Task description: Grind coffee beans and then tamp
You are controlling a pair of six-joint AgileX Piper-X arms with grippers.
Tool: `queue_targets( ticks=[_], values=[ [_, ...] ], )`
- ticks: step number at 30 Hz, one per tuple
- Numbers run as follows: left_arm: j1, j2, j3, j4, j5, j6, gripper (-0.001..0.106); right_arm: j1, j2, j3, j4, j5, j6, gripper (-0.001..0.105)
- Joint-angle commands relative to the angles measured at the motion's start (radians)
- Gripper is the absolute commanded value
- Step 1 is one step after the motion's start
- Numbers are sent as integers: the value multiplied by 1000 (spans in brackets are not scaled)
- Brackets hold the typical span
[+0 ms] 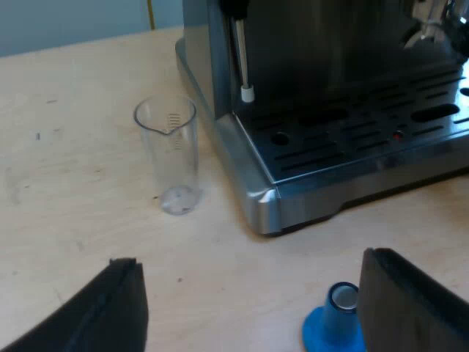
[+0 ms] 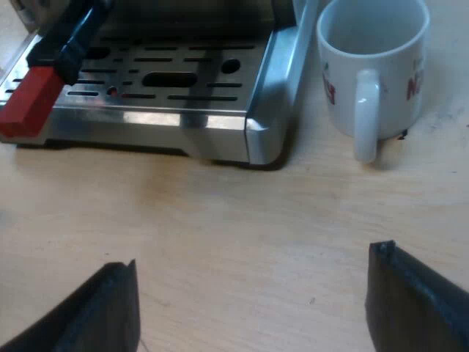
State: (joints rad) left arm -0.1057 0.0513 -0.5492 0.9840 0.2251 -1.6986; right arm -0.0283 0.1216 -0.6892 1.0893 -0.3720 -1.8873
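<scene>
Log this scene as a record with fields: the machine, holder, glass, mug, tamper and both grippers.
espresso machine: on the wooden table
holder: dark handle with red end, above the drip tray
measuring glass: upright, looks empty, beside a machine corner
mug: white, upright, looks empty, beside a machine corner
tamper: blue, standing on the table near a left-gripper finger
left gripper: open, holding nothing
right gripper: open, holding nothing

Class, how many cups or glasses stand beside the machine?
2: a glass by one corner of the machine, a mug by another corner. Others may be hidden.
</scene>
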Motion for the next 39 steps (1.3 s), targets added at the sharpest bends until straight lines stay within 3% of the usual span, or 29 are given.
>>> queue_targets(
  ticks=[1, 8, 24, 28, 31, 39],
  values=[
    [-21, 17, -9, -11, 22, -10, 62, 36, 34, -35, -8, -5, -28, 65],
    [-86, 76, -9, -78, 82, -28, 62, 123, 113, -103, -8, -67, -91, 65],
    [-297, 320, -9, -283, 172, -17, 62, 346, 226, -114, -49, -103, -91, 65],
    [-349, 384, -9, -346, 181, 17, 62, 426, 265, -114, -131, -44, -91, 65],
    [-382, 423, -2, -409, 227, 59, 62, 481, 289, -114, -169, -13, -88, 65],
    [-456, 487, 56, -561, 229, 59, 62, 647, 362, -112, -219, 81, -59, 65]
  ],
)
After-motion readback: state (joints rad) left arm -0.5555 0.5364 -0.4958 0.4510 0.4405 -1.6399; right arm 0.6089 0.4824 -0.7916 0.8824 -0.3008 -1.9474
